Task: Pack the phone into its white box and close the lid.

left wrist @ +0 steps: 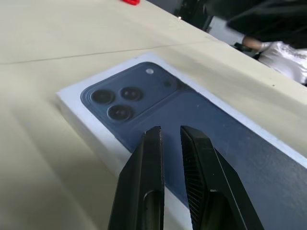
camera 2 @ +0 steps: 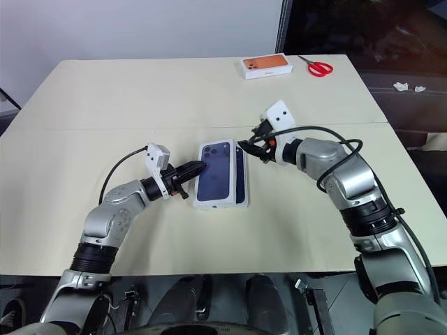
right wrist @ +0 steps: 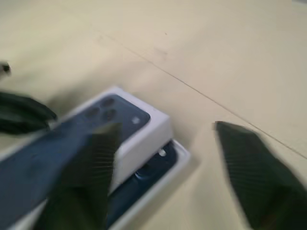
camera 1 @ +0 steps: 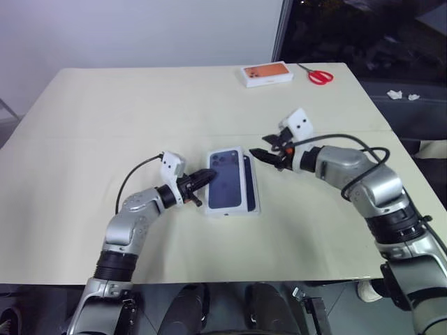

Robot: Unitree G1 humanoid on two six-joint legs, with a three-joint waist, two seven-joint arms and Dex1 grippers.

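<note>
Lid (camera 1: pixel 228 180), white with its dark blue phone print facing up, is sitting near the middle of the head-camera frame, lying askew over the white box (camera 1: pixel 253 190), whose right edge is sticking out from beneath it. In the right wrist view, the phone (right wrist: pixel 144 175) is showing dark inside the uncovered strip of the box. The left gripper (camera 1: pixel 207 178), left of centre, is holding its fingers almost together with nothing between them, tips at the lid's left edge. The right gripper (camera 1: pixel 269 155), right of centre, is keeping its fingers apart and empty, just off the lid's upper right corner. An orange-topped box (camera 1: pixel 267 74) and red scissors (camera 1: pixel 318 75) are lying at the table's (camera 1: pixel 105 112) top edge
</note>
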